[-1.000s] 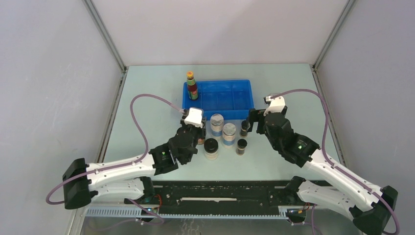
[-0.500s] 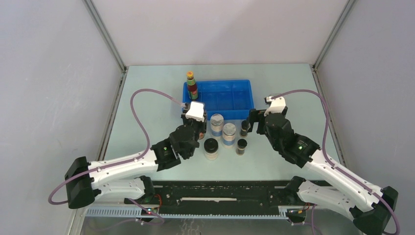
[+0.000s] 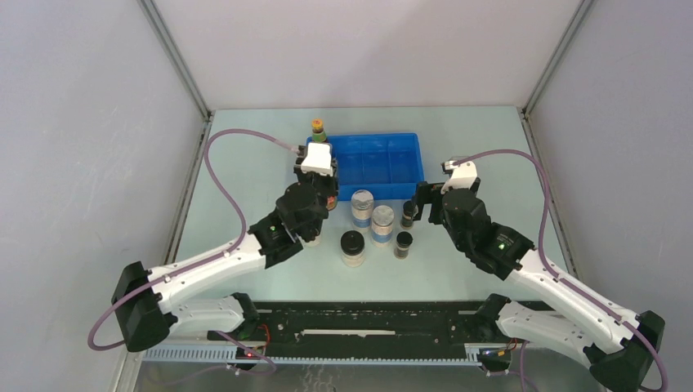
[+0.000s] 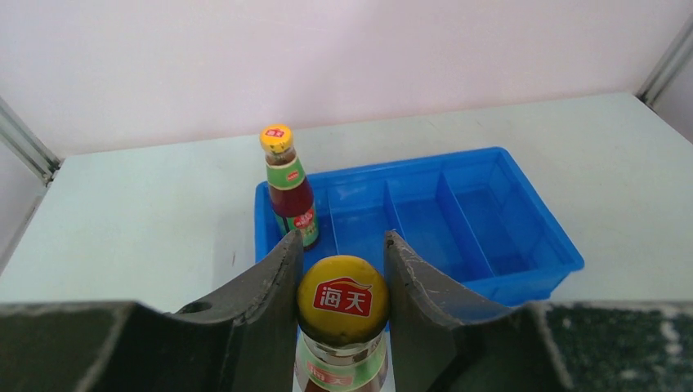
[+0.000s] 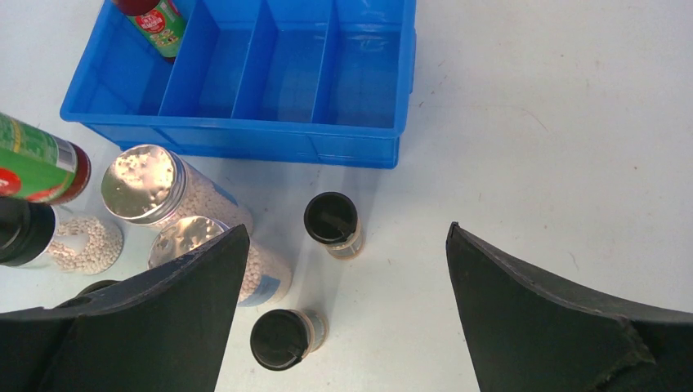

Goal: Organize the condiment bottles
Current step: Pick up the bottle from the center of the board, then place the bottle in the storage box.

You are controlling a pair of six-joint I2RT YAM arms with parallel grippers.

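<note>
Ahead of the left gripper (image 4: 342,253) and the yellow-capped bottle (image 4: 342,298) clamped in it, the blue tray (image 4: 507,282) has its three right-hand compartments free, but a tall red-labelled bottle (image 4: 288,184) stands in the leftmost one, just left of straight ahead. Two dark vials (image 5: 331,220) stand under the wide-spread fingers of the right gripper (image 5: 347,231). Silver-lidded jars (image 5: 143,184) crowd its left finger, and open table (image 5: 556,122) lies to its right.

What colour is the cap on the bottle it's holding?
Yellow cap, red badge; best in left wrist view.
</note>
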